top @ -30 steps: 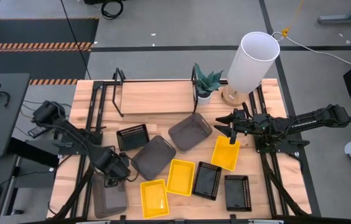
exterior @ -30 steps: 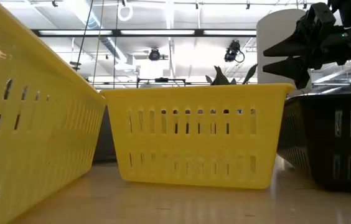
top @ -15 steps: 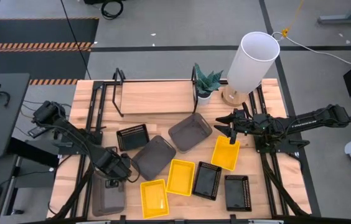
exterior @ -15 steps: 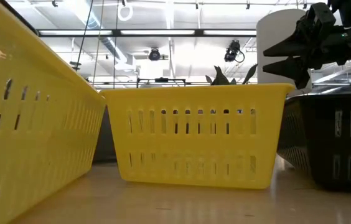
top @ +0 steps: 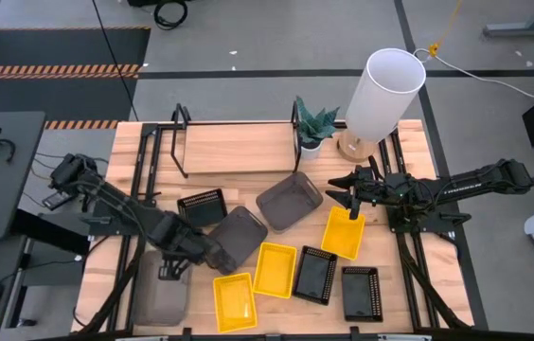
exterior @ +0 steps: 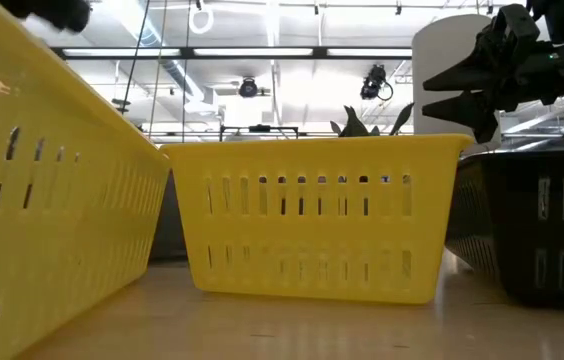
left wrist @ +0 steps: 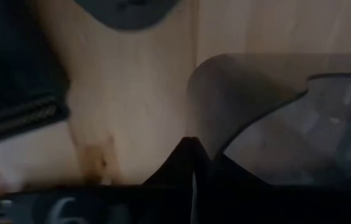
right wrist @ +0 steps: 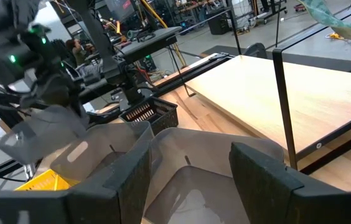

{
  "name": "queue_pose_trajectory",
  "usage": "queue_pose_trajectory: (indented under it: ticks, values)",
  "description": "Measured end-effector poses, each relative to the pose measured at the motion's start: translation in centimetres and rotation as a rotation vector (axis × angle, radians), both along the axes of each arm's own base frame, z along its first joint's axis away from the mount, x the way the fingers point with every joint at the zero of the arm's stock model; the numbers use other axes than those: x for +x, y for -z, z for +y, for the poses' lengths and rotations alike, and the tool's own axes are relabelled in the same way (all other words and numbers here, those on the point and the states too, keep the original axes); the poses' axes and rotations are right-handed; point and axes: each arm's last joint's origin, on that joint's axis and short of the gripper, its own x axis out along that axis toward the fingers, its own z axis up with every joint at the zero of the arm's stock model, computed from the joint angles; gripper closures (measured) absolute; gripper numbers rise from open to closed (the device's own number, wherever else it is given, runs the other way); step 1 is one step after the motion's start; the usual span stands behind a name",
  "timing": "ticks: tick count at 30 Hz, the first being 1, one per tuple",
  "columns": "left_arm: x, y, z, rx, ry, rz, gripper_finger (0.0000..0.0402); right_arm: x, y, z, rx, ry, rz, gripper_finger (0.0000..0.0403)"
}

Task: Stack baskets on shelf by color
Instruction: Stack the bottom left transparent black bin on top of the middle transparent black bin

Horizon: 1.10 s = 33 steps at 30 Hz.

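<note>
My left gripper (top: 169,270) stands near the table's front left corner, pointing down and shut on a grey basket (top: 158,298). Two more grey baskets (top: 234,237) (top: 289,201) lie mid-table beside a black basket (top: 201,206). Yellow baskets (top: 234,301) (top: 275,268) (top: 343,232) and black ones (top: 314,275) (top: 362,292) rest flat toward the front. The wooden shelf (top: 239,147) runs along the far side. My right gripper (top: 343,194) hovers open and level above the table, at the right. My left gripper pinches the grey basket's rim (left wrist: 203,109) between its two shut fingers (left wrist: 185,163), at the basket's far end. The fingers come from above, pointing down. The basket (right wrist: 38,134) hangs tilted below them and looks raised off the table.
A white cylinder lamp (top: 383,90) and a small potted plant (top: 312,128) stand at the shelf's right end. Black wire end frames (top: 180,142) rise from the shelf. The baskets crowd the table's middle and front.
My left gripper has risen and swung a little toward the table's right, rolling at the wrist. The grey basket has come up with it off the table and now hangs tilted. My right arm has kept still.
</note>
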Motion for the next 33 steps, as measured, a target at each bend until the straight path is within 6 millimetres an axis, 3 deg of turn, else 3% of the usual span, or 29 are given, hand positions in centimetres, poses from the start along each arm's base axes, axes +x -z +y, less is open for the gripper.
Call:
queue_pose_trajectory:
  ticks: [7, 19, 25, 33]
  values:
    - [1.7, -3.9, 2.2, -0.020, 0.155, -0.089, 0.0397, 0.0, 0.0, 0.0, 0.000, 0.000, 0.000, 0.0182]
    - [5.1, -8.5, 7.2, 0.079, 0.335, -0.399, 0.0396, 0.0, 0.0, 0.0, 0.000, 0.000, -0.001, 0.0182]
    - [6.7, -10.4, 8.0, 0.122, 0.441, -0.600, 0.0395, 0.0, 0.0, 0.0, 0.000, 0.000, 0.000, 0.0182]
    - [8.3, -11.4, 8.8, 0.210, 0.545, -0.776, 0.0394, 0.0, 0.0, 0.0, 0.000, 0.000, 0.000, 0.0182]
